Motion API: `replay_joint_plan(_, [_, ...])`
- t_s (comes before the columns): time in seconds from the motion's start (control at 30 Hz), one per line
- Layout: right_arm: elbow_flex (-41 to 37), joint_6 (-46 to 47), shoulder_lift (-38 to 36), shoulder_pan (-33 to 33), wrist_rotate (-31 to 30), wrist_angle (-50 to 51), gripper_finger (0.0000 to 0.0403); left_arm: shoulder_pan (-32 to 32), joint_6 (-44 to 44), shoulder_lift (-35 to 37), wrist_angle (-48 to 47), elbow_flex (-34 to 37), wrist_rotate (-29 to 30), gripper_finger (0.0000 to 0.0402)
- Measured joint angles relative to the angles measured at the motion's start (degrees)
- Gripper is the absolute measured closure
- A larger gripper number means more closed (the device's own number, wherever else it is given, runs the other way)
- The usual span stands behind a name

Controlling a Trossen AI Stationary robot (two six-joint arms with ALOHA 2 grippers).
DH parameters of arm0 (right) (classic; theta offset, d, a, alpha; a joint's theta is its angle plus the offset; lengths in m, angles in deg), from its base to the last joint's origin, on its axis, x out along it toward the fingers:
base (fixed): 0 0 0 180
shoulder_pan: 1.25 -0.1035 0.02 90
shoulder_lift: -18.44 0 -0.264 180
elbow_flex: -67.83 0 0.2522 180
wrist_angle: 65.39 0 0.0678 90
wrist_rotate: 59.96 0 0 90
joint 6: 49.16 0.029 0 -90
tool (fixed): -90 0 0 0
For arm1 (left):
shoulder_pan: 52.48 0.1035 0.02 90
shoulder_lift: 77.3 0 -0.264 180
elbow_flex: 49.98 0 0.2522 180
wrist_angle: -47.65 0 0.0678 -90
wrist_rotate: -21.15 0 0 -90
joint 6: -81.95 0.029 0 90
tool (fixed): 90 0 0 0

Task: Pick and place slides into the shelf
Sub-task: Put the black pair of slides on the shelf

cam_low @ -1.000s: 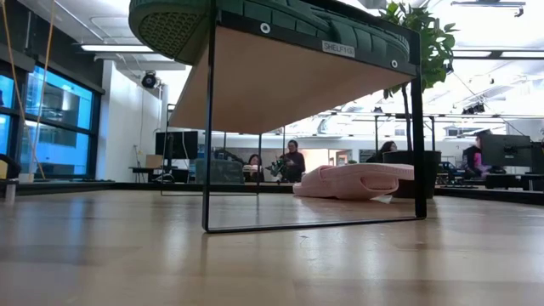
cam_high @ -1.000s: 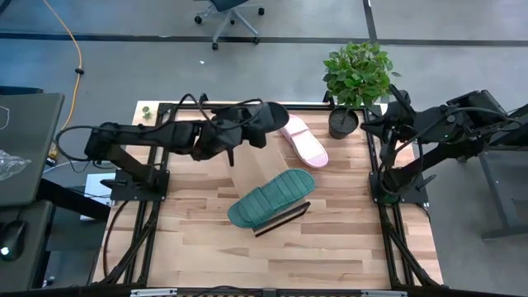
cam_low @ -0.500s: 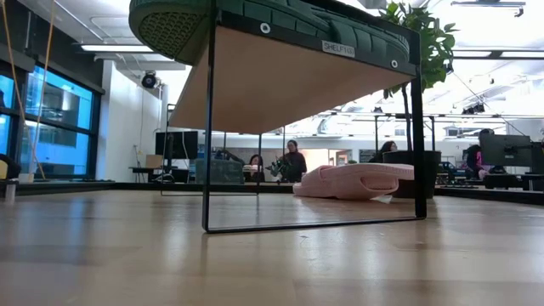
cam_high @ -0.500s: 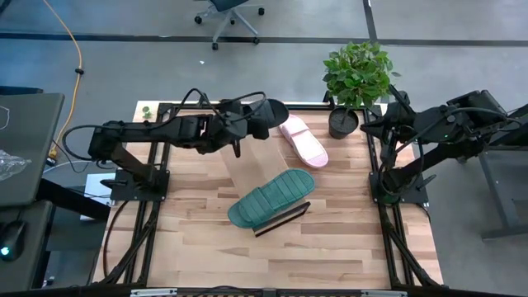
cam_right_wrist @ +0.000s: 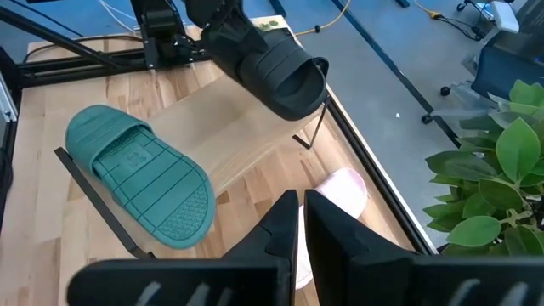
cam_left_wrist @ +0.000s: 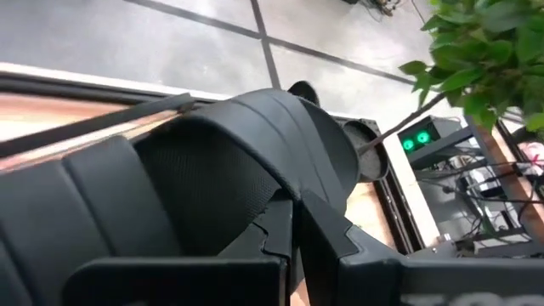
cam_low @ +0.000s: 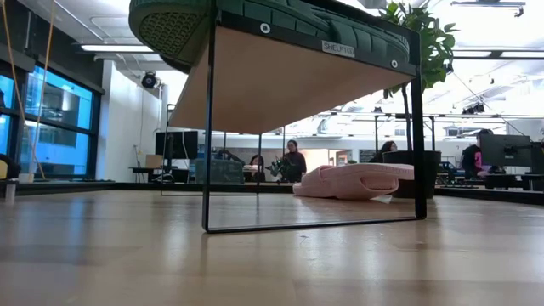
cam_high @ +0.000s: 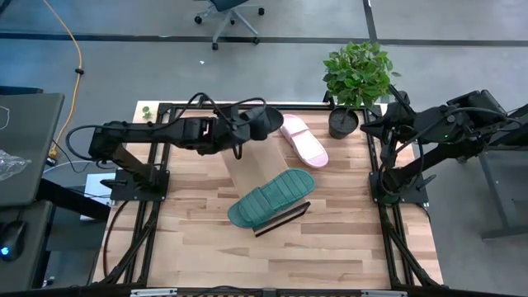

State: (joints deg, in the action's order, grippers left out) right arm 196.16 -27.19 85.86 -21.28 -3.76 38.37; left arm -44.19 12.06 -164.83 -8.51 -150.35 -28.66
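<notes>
A wooden surface (cam_high: 198, 239) is carrying a light-wood shelf (cam_high: 256, 169). A green slide (cam_high: 271, 196) is lying on the shelf; a pink slide (cam_high: 304, 140) is resting on the surface beside the shelf.

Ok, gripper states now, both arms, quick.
Left gripper: shut on the black slide, held above the shelf's far end.
Right gripper: shut, empty, parked at the table's right edge.

Probably an open-plan lab office: monitors (cam_low: 177, 143), seated people (cam_low: 293, 161), rolling chair (cam_high: 230, 11), concrete floor (cam_high: 165, 66).
</notes>
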Motion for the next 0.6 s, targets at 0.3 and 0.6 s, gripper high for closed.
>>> replay_joint_plan(0.3, [0.0, -0.4, 0.0, 0.0, 0.0, 0.0, 0.0387, 0.0, -3.2, 0.0, -1.1, 2.1, -0.5, 0.0401])
replay_joint_plan(0.6, [0.0, -0.6, 0.0, 0.0, 0.0, 0.0, 0.0387, 3.1, -1.1, 0.0, -0.7, 2.1, -2.1, 0.0401])
